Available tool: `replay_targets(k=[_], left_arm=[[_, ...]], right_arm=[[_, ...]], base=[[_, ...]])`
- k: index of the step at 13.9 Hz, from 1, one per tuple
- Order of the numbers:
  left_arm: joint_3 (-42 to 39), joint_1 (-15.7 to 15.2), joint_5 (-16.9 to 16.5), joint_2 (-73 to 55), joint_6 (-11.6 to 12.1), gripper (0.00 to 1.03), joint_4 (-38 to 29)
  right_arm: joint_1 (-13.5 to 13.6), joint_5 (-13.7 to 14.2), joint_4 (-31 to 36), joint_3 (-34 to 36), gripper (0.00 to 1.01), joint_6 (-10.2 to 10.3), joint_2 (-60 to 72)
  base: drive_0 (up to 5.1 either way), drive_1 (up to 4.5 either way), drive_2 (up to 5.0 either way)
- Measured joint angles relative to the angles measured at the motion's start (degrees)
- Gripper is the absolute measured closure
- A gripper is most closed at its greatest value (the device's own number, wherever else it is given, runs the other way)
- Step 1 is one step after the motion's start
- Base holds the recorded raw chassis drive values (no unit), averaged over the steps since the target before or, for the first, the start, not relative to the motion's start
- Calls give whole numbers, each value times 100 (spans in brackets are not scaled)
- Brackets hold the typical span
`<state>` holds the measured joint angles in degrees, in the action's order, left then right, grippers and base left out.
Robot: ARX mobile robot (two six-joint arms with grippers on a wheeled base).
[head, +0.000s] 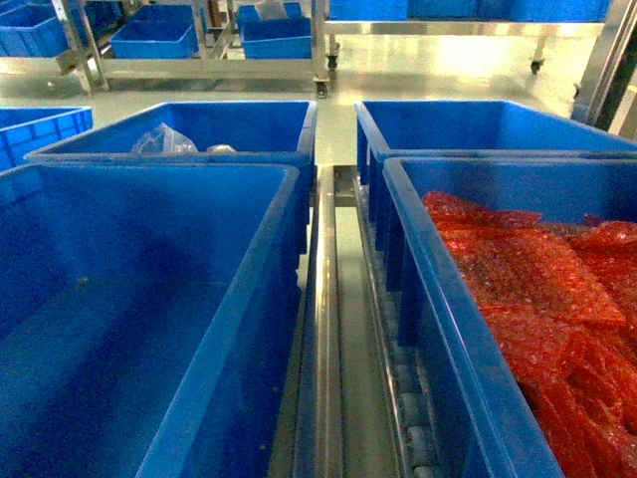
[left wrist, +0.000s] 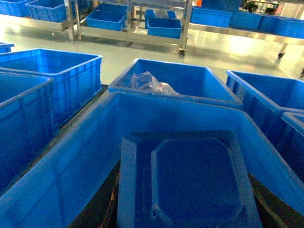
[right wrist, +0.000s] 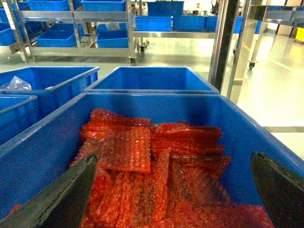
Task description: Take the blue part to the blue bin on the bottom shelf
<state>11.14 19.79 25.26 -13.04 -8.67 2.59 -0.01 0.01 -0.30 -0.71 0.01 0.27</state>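
Observation:
In the left wrist view the blue part [left wrist: 190,185], a dark-blue boxy block with an octagonal raised face, fills the lower middle. My left gripper [left wrist: 185,211] is shut on it, with dark fingers [left wrist: 99,206] showing at its sides. It hangs inside the near end of the blue bin [left wrist: 71,161], which the head view shows as the large bare crate [head: 149,299] at the left. Neither gripper shows in the head view. My right gripper [right wrist: 173,192] stands open over the crate of red plastic bags [right wrist: 142,161]. The bottom shelf's steel roller rails [head: 338,329] run between the two crates.
Behind the blue bin stands a crate holding a clear plastic bag [head: 164,139]. Another blue crate [head: 488,124] stands behind the red-bag crate [head: 438,329]. More crates lie to the left [left wrist: 52,80]. Wheeled steel racks with blue crates [head: 209,45] stand across the floor.

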Motion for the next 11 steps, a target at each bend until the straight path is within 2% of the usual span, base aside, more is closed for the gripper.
replay_targets(k=[1,2,3,4,6,7,8,10,11], left_arm=[[0,0,0,0,0,60,0],[72,120,323,-85,15,60,267],[164,365,780,-717,111,60,-166],[299,372,634,-1641,271,60,-1075],[765,223,306,-3338,424,60,-2592],[1036,168,170,-4175,468,53,-3176],[1158,216,186,-4721,470,40,-3250],[1102,466,323,-4505,619,15,-3071],[1139,461,367,-4385,662,3,-3119]], right_arm=[[0,0,0,0,3,0,0],[0,0,0,0,3,0,0],[0,-2,4,0,3,0,0],[0,0,0,0,3,0,0],[0,0,2,0,3,0,0],[0,-2,0,0,3,0,0],[0,-2,0,0,3,0,0],[0,0,0,0,3,0,0],[0,0,2,0,3,0,0]], base=[[0,0,0],[0,0,0],[0,0,0],[0,0,0],[0,0,0],[0,0,0],[0,0,0],[0,0,0],[0,0,0]])
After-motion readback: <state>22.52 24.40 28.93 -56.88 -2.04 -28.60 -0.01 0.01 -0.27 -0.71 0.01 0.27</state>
